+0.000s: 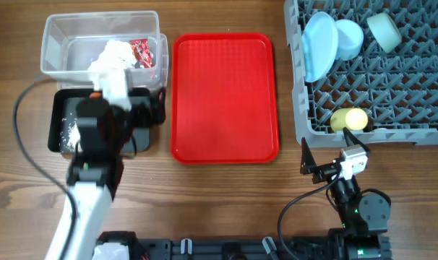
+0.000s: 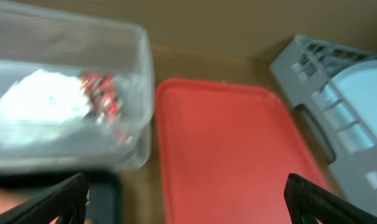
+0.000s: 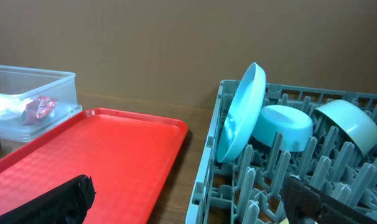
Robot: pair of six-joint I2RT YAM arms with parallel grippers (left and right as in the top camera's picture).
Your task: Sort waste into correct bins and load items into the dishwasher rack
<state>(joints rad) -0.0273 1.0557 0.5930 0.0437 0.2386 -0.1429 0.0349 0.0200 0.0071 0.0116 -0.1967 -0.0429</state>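
Note:
The clear bin (image 1: 60, 43) at the back left holds crumpled white tissue (image 1: 114, 54) and a red snack wrapper (image 1: 142, 50). In front of it, the black bin (image 1: 60, 119) has loose white rice (image 1: 72, 133) in it. My left gripper (image 1: 143, 119) hovers open by the black bin's right side, and in the left wrist view its fingers (image 2: 187, 186) stand wide with nothing between them. The grey dishwasher rack (image 1: 392, 87) carries an upright pale blue plate (image 1: 319, 45), two bowls (image 1: 349, 37) (image 1: 384, 30) and a yellow cup (image 1: 349, 119). My right gripper (image 1: 327, 148) is open and empty at the rack's front left corner.
A flat red tray (image 1: 225, 97) lies between the bins and the rack. My left arm covers much of the black bin. The rack's near wall (image 3: 207, 162) stands just right of the tray edge (image 3: 170, 149), with a strip of wooden table between them.

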